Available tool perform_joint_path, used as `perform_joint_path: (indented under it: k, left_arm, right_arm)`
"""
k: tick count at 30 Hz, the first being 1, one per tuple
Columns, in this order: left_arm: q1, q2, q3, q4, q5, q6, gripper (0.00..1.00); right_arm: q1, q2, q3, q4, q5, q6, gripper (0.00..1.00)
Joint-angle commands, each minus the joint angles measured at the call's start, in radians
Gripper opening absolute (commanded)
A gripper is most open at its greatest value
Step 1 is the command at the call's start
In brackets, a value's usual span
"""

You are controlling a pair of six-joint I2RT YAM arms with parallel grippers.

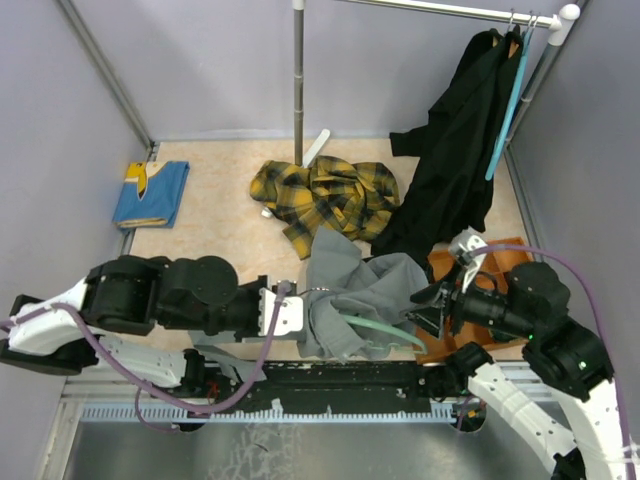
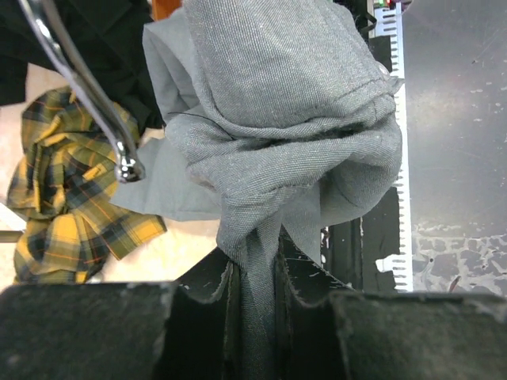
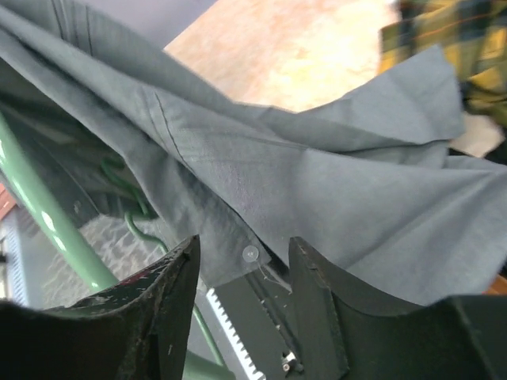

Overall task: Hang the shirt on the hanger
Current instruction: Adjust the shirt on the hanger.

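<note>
Between the fingers of your right gripper [image 3: 244, 252], jaws apart, sits shirt [image 3: 317, 182] hem w/ button [image 3: 250, 254], unpinched. Just left of it lies hanger [image 3: 43, 218], half under cloth, long axis approx toward left gripper [image 2: 255, 277], which pinches bunched shirt. Right arm's nearer.

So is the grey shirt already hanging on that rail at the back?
No, the grey shirt is bunched down near the front edge; only a black garment hangs from the rail.
</note>
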Motion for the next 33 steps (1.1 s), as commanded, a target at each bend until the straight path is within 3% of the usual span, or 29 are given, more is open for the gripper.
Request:
perform_joint_path:
  k: [1, 6, 12, 33]
  left_arm:
    - [-0.007, -0.033, 0.075, 0.038, 0.004, 0.07, 0.0]
    - [-0.007, -0.004, 0.108, -0.011, -0.009, 0.071, 0.0]
    - [-0.007, -0.007, 0.118, -0.027, -0.03, 0.072, 0.0]
    - [-0.007, 0.059, 0.182, 0.006, -0.11, 0.148, 0.0]
  right_arm:
    - [-0.004, 0.068, -0.038, 0.143, -0.227, -0.026, 0.46]
    - [-0.004, 0.083, -0.054, 0.243, -0.41, -0.02, 0.46]
    - [-0.004, 0.043, -0.079, 0.264, -0.481, 0.0, 0.45]
    - [-0.004, 0.052, -0.266, 0.367, -0.544, 0.031, 0.38]
